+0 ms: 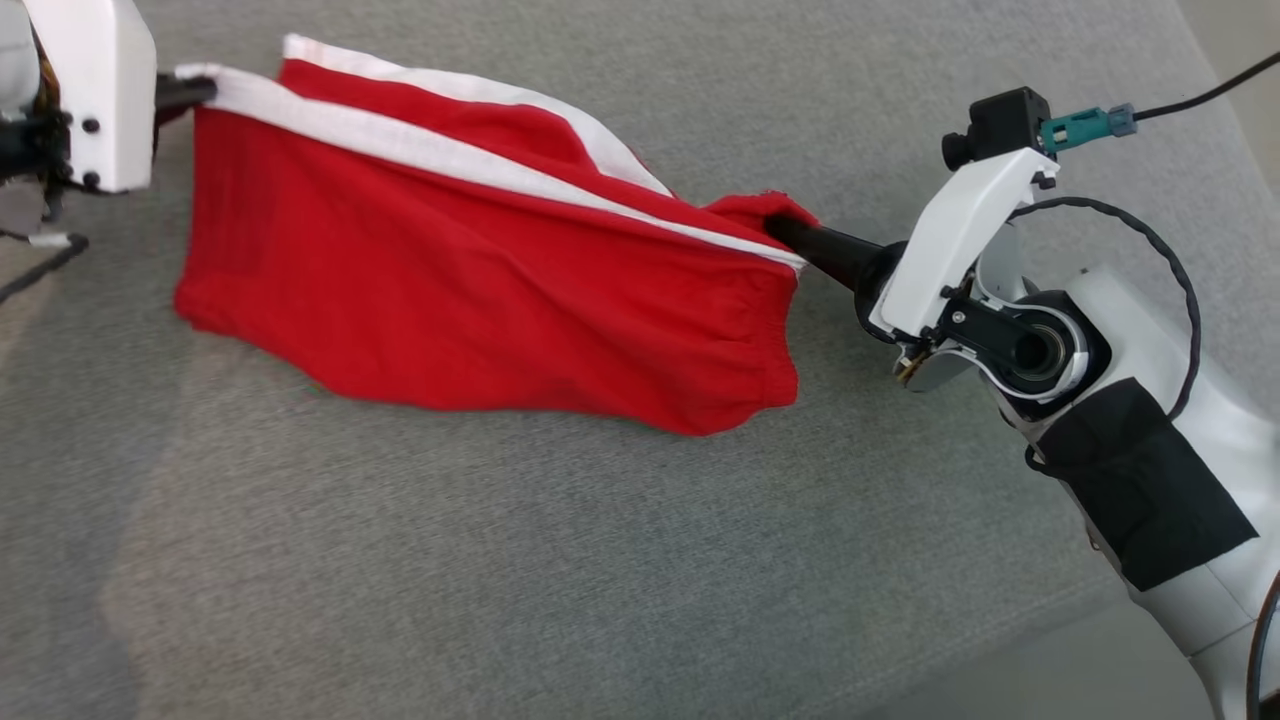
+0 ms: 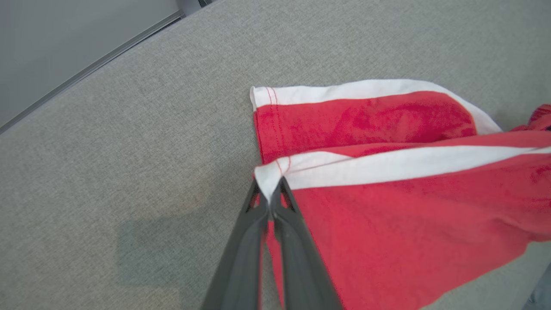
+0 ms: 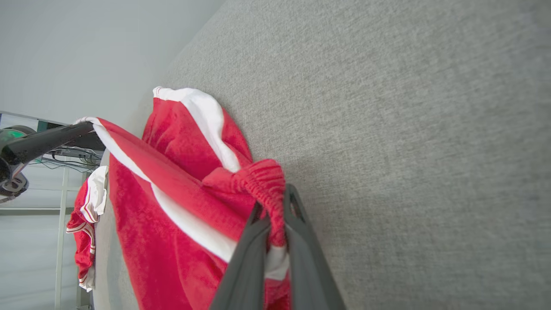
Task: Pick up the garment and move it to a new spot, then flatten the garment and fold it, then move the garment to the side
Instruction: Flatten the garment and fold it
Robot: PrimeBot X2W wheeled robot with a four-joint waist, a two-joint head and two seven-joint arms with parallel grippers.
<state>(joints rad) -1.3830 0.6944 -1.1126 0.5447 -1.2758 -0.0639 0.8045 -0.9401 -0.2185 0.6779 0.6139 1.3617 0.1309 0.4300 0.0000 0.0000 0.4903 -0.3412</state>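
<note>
The garment (image 1: 450, 280) is a pair of red shorts with white side stripes, stretched between both grippers over the grey fabric surface; its lower part rests on the surface. My left gripper (image 1: 195, 92) is shut on the white-striped hem corner at the upper left, and the pinch shows close up in the left wrist view (image 2: 269, 191). At the right, my right gripper (image 1: 790, 235) is shut on the gathered red waistband (image 3: 262, 183). The right wrist view has the garment (image 3: 172, 215) hanging taut toward the left gripper's fingers (image 3: 51, 137).
The grey fabric surface (image 1: 560, 560) spreads wide in front of the garment. Its edge runs along the lower right (image 1: 1000, 650). A second red and white garment (image 3: 86, 224) lies at the far end of the surface. A black cable (image 1: 1210, 95) trails from the right wrist.
</note>
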